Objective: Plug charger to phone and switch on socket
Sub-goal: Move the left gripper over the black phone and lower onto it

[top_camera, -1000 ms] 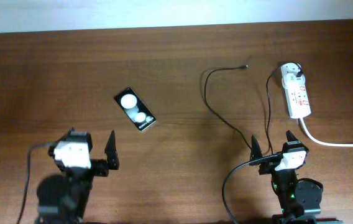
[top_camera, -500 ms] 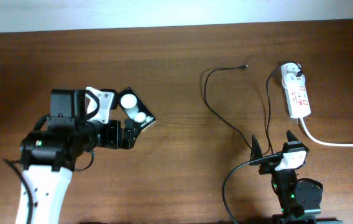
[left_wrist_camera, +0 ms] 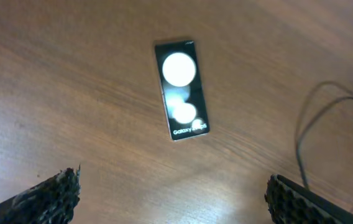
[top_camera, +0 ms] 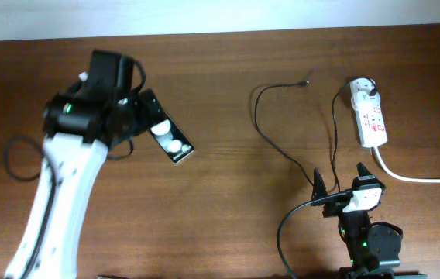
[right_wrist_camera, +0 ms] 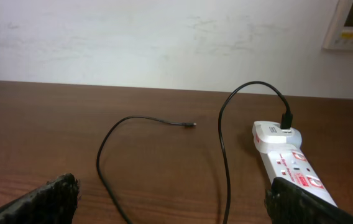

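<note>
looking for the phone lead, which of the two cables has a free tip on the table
The thin black cable; the thick white cord runs off the picture's right edge.

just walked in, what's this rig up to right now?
The left gripper hovers open over the phone, which lies flat on the table, untouched. The right gripper sits open near its base, holding nothing. The charger is not in the phone yet: its plug tip lies loose on the wood, while its white adapter sits in the socket.
</note>
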Robot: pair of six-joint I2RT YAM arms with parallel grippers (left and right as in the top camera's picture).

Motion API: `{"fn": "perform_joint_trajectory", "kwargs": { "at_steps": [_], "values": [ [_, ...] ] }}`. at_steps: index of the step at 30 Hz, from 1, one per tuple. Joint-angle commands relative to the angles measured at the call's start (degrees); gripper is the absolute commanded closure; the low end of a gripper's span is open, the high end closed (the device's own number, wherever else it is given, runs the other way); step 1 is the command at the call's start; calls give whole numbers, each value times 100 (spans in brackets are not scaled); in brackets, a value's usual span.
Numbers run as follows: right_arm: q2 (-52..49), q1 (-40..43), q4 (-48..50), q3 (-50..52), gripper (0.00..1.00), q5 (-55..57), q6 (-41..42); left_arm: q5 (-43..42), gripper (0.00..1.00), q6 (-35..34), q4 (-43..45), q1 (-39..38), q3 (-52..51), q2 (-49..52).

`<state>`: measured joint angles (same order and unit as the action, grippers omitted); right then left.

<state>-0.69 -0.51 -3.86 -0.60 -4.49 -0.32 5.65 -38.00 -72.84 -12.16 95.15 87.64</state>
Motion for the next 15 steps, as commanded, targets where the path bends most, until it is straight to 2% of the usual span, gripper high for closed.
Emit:
{"fn": "perform_joint_trajectory", "kwargs": {
  "at_steps": [1, 7, 15],
  "values": [
    [37, 26, -28, 28, 1, 26, -35, 81, 1, -485, -15, -17, 229, 905],
    [37, 26, -28, 28, 1, 26, -33, -4, 1, -485, 50, -17, 229, 2026],
    [37, 26, -28, 28, 1, 26, -35, -195, 1, -485, 531, -17, 227, 2968]
  ]
}}
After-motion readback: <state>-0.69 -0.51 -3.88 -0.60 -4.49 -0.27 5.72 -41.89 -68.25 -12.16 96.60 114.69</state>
